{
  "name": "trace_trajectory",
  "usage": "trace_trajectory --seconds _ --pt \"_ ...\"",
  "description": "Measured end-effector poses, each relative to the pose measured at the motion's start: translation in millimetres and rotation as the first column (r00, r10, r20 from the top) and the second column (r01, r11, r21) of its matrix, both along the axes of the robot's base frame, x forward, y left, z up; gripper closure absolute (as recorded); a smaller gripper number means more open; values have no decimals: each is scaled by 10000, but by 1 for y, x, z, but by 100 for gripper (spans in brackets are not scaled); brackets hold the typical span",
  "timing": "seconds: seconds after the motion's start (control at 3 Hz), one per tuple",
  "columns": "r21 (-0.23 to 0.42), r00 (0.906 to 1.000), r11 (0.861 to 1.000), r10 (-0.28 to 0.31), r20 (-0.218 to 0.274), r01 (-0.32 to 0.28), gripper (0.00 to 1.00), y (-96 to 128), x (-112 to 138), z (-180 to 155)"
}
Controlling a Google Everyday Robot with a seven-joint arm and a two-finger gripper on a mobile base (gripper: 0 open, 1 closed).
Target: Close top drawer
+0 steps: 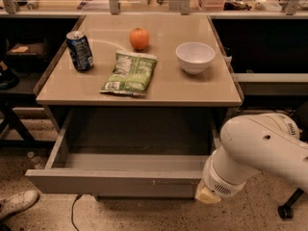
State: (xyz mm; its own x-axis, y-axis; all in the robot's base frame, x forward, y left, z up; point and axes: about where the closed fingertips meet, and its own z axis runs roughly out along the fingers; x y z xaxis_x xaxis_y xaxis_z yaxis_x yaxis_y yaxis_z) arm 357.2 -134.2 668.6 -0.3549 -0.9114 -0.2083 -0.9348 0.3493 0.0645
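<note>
The top drawer (115,182) stands pulled far out from under the table top, its wide grey-beige front facing me with small white scratches right of centre. Its inside looks empty. My white arm (260,153) comes in from the right. The gripper (208,195) is at the arm's low end, right at the right end of the drawer front; only a pale tip of it shows behind the wrist.
On the beige table top (202,88) are a blue soda can (80,50), an orange (139,38), a green chip bag (130,73) and a white bowl (195,57). A shoe (17,203) lies at the lower left. A chair caster (285,211) is at the lower right.
</note>
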Motion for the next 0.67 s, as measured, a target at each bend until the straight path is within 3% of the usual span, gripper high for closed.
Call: trace_trajectory --seconds 0.33,0.67 --pt "-44 9967 10000 1 809 3 100 2 32 9" --pt "-44 9967 10000 0 809 4 100 2 31 9"
